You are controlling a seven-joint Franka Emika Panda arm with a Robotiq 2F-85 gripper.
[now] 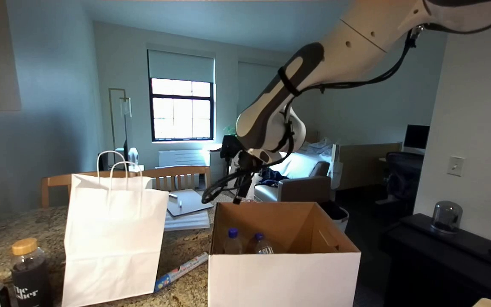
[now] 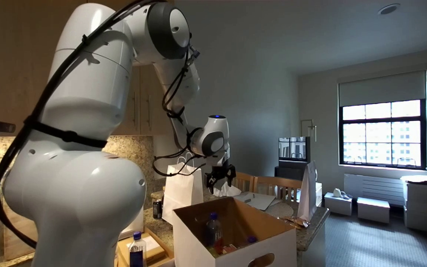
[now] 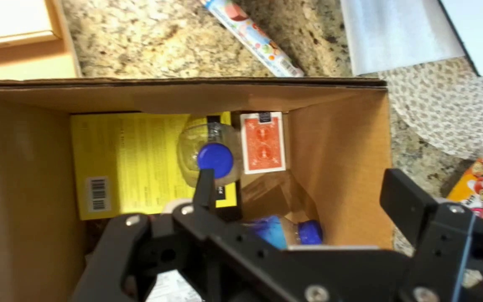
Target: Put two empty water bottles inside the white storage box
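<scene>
The white storage box [image 1: 279,279] stands open on the counter in both exterior views [image 2: 191,241]; its brown inside [image 3: 342,167] fills much of the wrist view. One clear bottle with a blue cap stands upright in it [image 2: 213,230], seen from above in the wrist view [image 3: 215,160]. Another bottle [image 3: 275,233] lies tilted inside, its blue cap by the wall. A third clear bottle [image 2: 137,250] stands outside the box, near the robot's base. My gripper [image 3: 300,188] is open with nothing between its fingers, above the box; it also shows in an exterior view [image 2: 221,185].
A yellow package [image 3: 128,163] and a red card pack [image 3: 263,142] lie in the box. A white paper bag [image 1: 113,238] with handles and a printed tube [image 1: 181,270] are beside it. A laptop [image 1: 190,200] and snack packets [image 2: 295,221] lie farther off. A lidded bottle [image 1: 30,273] stands nearby.
</scene>
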